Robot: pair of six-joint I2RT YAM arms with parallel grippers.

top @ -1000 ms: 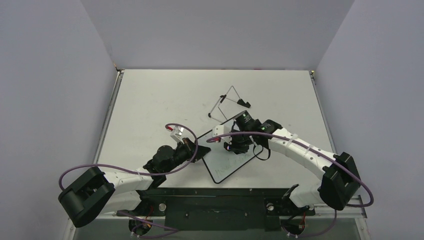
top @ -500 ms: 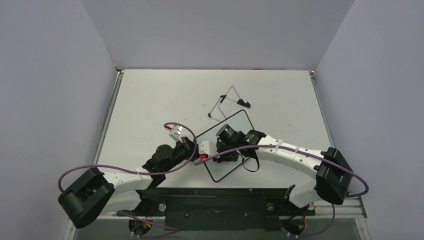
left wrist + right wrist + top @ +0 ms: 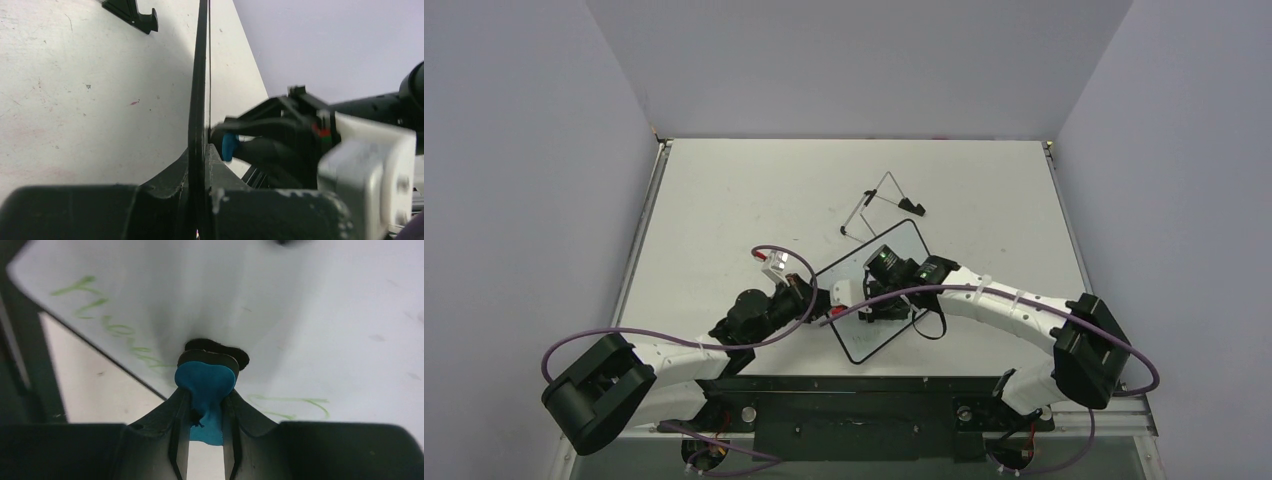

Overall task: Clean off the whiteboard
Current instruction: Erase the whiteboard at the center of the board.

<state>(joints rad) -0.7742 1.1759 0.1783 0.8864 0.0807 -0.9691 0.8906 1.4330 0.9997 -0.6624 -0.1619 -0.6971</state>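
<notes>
Top, left-wrist and right-wrist views of the wiping step. The whiteboard [image 3: 876, 340] sits skewed on the near middle of the counter [image 3: 724, 200], close to the wire easel stand [image 3: 879, 205] behind it. Its gripped side is raised well clear of the counter. The left jaws are closed all the way onto the board's left edge. In the left-wrist view the thin black frame [image 3: 199, 75] runs edge-on straight into them, one finger on each face. The right jaws are nearly closed on a small blue eraser [image 3: 205, 380], whose dark pad presses against the white face. Green handwriting [image 3: 120, 330] shows to one side of the pad and a further stroke [image 3: 290, 402] to the other, so we judge the erasing to be partly done at most. We read the board as light, thin and stiff, with a smooth face that offers little friction. It would skate or pivot under a sideways wipe unless pinned, which is why a clamp at the rim suits it. The frame edge is the place to hold, since it leaves the written face free. Because the bite there is shallow and on one side only, we judge that hard strokes far from the clamp could swing the board about it. The eraser looks soft, bulging between the fingers that squeeze it, so moderate pressure should suffice.
</notes>
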